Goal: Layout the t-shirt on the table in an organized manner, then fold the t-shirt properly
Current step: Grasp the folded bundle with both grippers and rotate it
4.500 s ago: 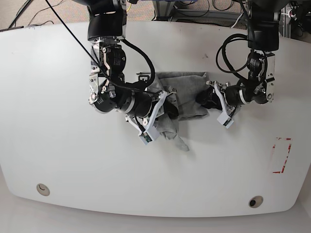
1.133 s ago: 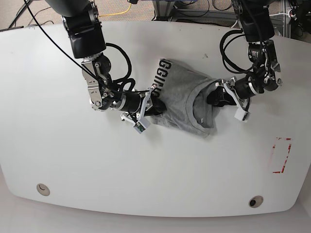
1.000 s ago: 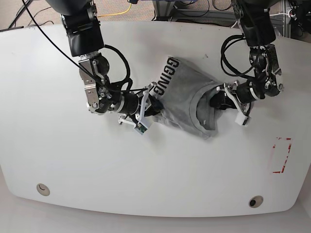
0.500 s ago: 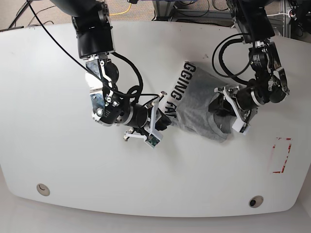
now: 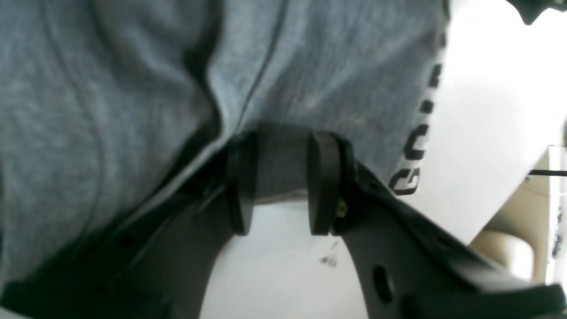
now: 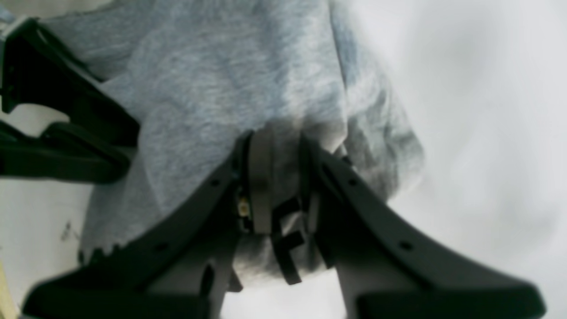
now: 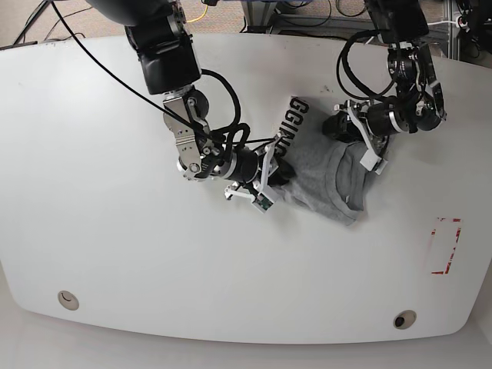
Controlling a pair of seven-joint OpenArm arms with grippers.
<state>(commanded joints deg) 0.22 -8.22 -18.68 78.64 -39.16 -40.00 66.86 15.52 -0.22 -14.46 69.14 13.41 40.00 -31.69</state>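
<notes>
The heather-grey t-shirt (image 7: 327,175) lies under my two grippers on the white table (image 7: 108,238), its dark lettering (image 7: 286,132) along the left edge. My left gripper (image 7: 351,137), on the base view's right, is open over the shirt's edge; in the left wrist view (image 5: 281,190) grey cloth (image 5: 133,88) sits between the pads. My right gripper (image 7: 277,174) is open at the shirt's lettered side; in the right wrist view (image 6: 283,177) cloth (image 6: 221,88) lies between the parted fingers.
A red-taped rectangle (image 7: 444,246) marks the table at the right. Two grommet holes (image 7: 68,300) (image 7: 403,318) sit near the front edge. Cables hang behind the table's far edge. The other gripper (image 6: 66,128) shows at the left of the right wrist view.
The left gripper has moved up and back, the right gripper right toward it. The shirt has stayed nearly where it was, lettering at the same slant.
</notes>
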